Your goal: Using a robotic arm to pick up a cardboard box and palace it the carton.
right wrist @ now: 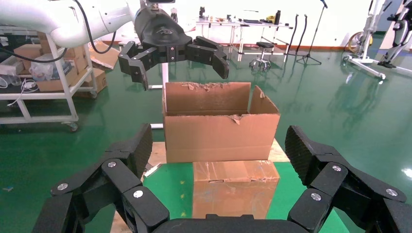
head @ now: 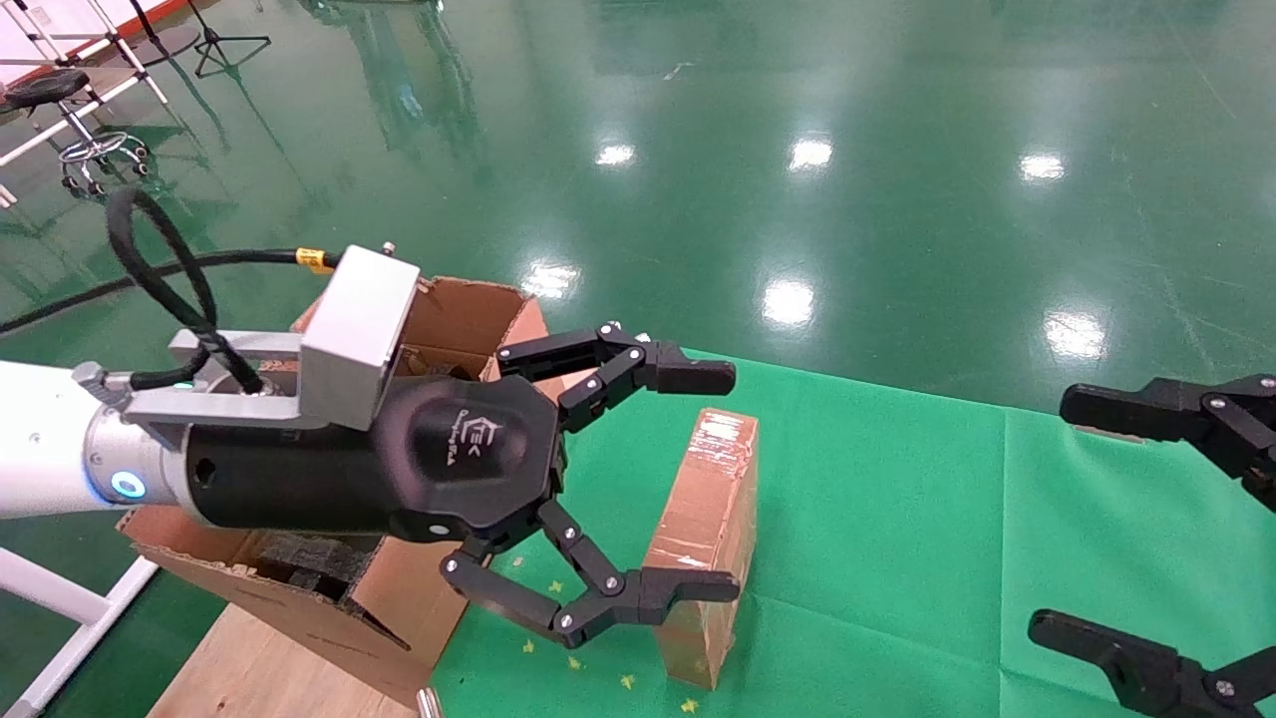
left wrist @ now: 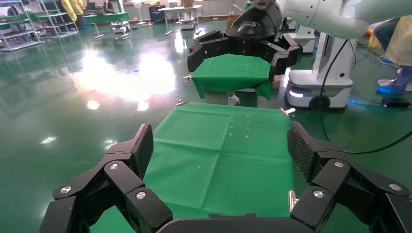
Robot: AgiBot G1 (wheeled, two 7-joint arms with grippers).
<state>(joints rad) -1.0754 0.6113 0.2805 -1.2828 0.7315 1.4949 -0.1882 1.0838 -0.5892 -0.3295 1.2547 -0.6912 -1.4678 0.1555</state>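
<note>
Left arm: the robotic arm point(head: 60, 454), white with a silver wrist and a glowing blue ring, is being held out over the left of the tabletop; a silver camera block and a looping black cable are being carried on it.
Left pincer: the left pincer point(head: 723, 481), black and jointed with ribbed fingertip pads, is being held wide open with nothing gripped; it is being kept high above the level of the cardboard box.
Cardboard box: the cardboard box point(head: 710, 519), slim, rectangular and brown, is being seen wrapped in glossy clear tape; it is standing on a long narrow edge on the green cloth, just beside the carton.
Carton: the carton point(right wrist: 218, 127), large, brown and corrugated, is being shown with upright flaps and ragged torn edges; dark foam is being glimpsed inside in the head view.
Tabletop: the tabletop point(head: 897, 519) is being covered by a smooth green cloth, with bare pale wood showing beneath the carton.
Right pincer: the right pincer point(head: 1087, 519), all black, is being held wide open and empty at the tabletop's right edge, well apart from the box.
Floor: the floor point(head: 797, 120), glossy green, is being lit by bright reflections.
</note>
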